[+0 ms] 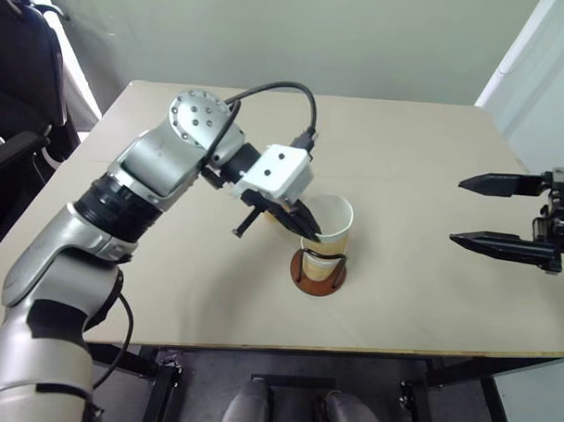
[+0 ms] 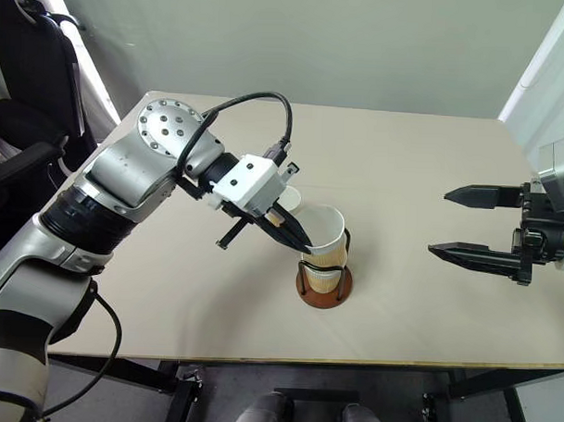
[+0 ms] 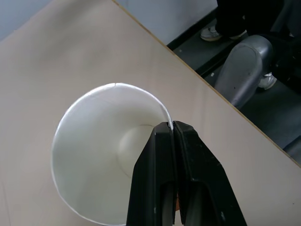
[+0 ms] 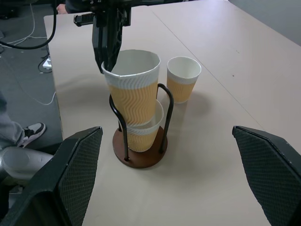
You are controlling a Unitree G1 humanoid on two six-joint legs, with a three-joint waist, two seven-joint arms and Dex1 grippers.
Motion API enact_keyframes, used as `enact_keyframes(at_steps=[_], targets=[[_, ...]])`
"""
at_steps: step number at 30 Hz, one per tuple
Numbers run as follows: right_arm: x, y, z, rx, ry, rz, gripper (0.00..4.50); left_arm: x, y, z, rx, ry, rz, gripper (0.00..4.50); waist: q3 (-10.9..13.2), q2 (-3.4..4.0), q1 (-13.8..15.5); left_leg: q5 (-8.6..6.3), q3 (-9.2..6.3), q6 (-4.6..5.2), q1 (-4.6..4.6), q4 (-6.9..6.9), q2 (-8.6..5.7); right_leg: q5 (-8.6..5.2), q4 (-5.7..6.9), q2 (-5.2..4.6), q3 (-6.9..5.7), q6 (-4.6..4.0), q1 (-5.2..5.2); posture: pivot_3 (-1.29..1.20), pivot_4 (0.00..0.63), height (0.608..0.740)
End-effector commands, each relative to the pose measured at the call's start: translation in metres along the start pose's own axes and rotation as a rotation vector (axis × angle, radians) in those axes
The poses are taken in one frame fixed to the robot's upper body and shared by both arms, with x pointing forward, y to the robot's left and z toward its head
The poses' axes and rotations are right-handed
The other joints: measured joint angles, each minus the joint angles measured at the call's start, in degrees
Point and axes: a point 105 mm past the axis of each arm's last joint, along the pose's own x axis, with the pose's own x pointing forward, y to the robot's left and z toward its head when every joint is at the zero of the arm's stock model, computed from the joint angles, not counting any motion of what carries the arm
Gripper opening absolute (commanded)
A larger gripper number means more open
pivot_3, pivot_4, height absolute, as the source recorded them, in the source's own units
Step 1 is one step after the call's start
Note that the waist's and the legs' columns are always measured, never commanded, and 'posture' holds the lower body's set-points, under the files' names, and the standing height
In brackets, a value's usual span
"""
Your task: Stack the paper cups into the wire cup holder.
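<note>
Left gripper (image 1: 305,226) clenched on rim of tan-and-white ribbed paper cup (image 4: 133,87), held slightly tilted directly above the cup nested in black-wire, brown-base holder (image 4: 139,153); right gripper (image 1: 481,213) spread empty.

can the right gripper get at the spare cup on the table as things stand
Probably yes: the right gripper is open, and bare table lies between it and the spare cup, beside the holder.
</note>
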Motion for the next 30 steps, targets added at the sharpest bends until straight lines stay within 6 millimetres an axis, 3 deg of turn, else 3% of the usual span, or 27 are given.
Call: enact_keyframes(at_steps=[1,3,5,13,16,17,19,22,25,30], targets=[[-0.005,0.003,0.012,-0.053,-0.008,-0.019,4.5,-0.004,-0.002,0.004,0.051,0.012,-0.022,0.09,0.0,0.0,0.0,0.0,0.0,0.0,0.0,0.0,0.0,0.01,0.0,0.0,0.02,0.02,0.0,0.0,0.15,0.74],[-0.005,0.002,0.01,-0.049,-0.002,-0.025,4.5,-0.004,0.002,0.001,0.062,0.022,-0.012,0.09,0.0,0.0,0.02,0.0,0.01,0.0,0.0,0.01,0.0,0.02,0.0,0.0,0.04,0.04,0.0,0.0,0.15,0.74],[-0.004,0.001,0.008,-0.046,0.002,-0.028,4.5,-0.004,0.005,-0.001,0.064,0.03,-0.003,0.63,0.0,0.0,0.03,0.0,0.02,0.01,0.01,0.02,0.0,0.03,0.0,0.0,0.06,0.04,0.01,0.0,0.15,0.74],[-0.005,0.002,0.009,-0.048,0.0,-0.023,4.5,-0.005,0.01,0.0,0.073,0.01,0.027,3.44,0.0,0.0,0.08,-0.03,0.07,0.05,-0.02,0.02,-0.01,0.03,-0.02,0.0,0.1,0.06,-0.02,0.0,0.15,0.74],[-0.006,0.001,0.01,-0.051,0.0,-0.024,4.5,-0.019,0.036,0.008,0.06,-0.055,0.223,4.45,0.0,0.0,0.29,-0.03,0.07,0.06,-0.06,0.07,-0.02,0.06,-0.04,-0.01,0.1,0.1,-0.02,0.0,0.15,0.74],[-0.006,0.002,0.01,-0.052,0.0,-0.024,4.5,-0.026,0.043,0.006,0.029,-0.065,0.283,4.45,0.0,0.0,0.28,-0.03,0.08,0.06,-0.05,0.08,-0.02,0.06,-0.04,-0.01,0.11,0.11,-0.01,0.0,0.15,0.74],[-0.006,0.001,0.01,-0.052,0.0,-0.025,4.5,-0.04,0.048,-0.016,-0.063,-0.01,0.375,4.45,-0.01,0.02,0.19,-0.04,0.12,0.07,-0.02,0.09,-0.02,0.07,-0.01,-0.01,0.14,0.12,-0.01,0.0,0.15,0.74],[-0.005,0.001,0.008,-0.049,0.001,-0.025,4.5,-0.052,0.044,-0.067,-0.176,0.133,0.461,4.45,-0.09,0.17,-0.04,-0.04,0.16,0.07,0.08,0.02,-0.02,0.06,0.0,-0.01,0.22,0.13,0.0,0.0,0.15,0.74],[-0.004,0.0,0.007,-0.048,0.003,-0.025,4.5,-0.05,0.04,-0.097,-0.266,0.166,0.493,4.45,-0.09,0.19,-0.04,-0.04,0.16,0.07,0.08,0.0,-0.02,0.06,0.02,-0.01,0.24,0.13,-0.04,0.0,0.15,0.74],[-0.005,-0.001,0.007,-0.049,0.018,-0.033,4.5,-0.039,0.037,-0.121,-0.353,0.178,0.496,4.45,-0.08,0.17,0.72,-0.08,0.16,0.14,-0.17,0.09,-0.06,0.09,-0.05,-0.03,0.24,0.22,-0.17,0.0,0.15,0.74]])
